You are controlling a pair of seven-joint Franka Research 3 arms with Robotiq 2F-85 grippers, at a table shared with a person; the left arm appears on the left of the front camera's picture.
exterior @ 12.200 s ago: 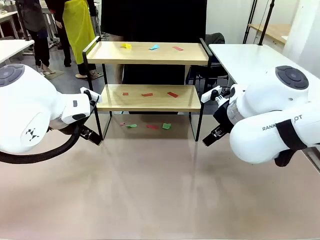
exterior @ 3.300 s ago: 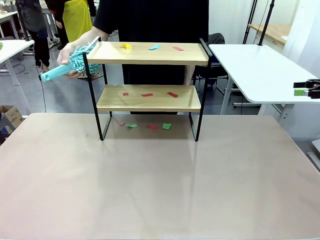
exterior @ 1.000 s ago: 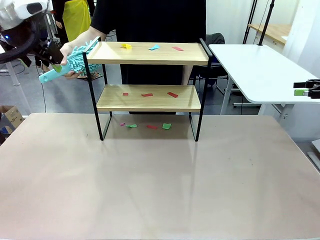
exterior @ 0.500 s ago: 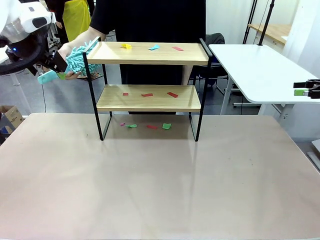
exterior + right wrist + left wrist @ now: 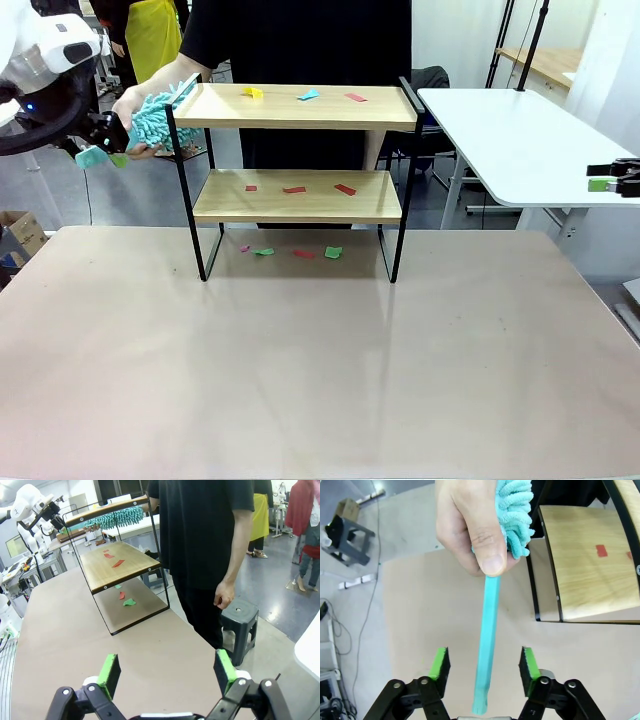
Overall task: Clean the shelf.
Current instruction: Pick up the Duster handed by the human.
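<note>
The shelf [image 5: 300, 196] stands at the table's far side, with paper scraps [image 5: 309, 95] on its top board, its lower board and the table under it. A person's hand [image 5: 133, 100] holds a teal fluffy duster [image 5: 158, 112] by the shelf's top left corner. In the left wrist view the duster's handle [image 5: 489, 620] runs down from the hand [image 5: 470, 525] between the green pads [image 5: 440, 662]. My left gripper [image 5: 484, 655] is open around the handle, with a gap on each side. My right gripper [image 5: 167, 669] is open and holds nothing, off the table's right side [image 5: 606, 180].
A white side table [image 5: 520, 130] stands at the right. The person in black [image 5: 205, 540] stands behind the shelf [image 5: 120, 562], a grey stool [image 5: 240, 616] beside them. The brown table [image 5: 320, 370] lies bare in front of the shelf.
My left gripper has moved up to the duster's handle. The person's hand and duster have come to the shelf corner. The right gripper has moved up and to the right.
</note>
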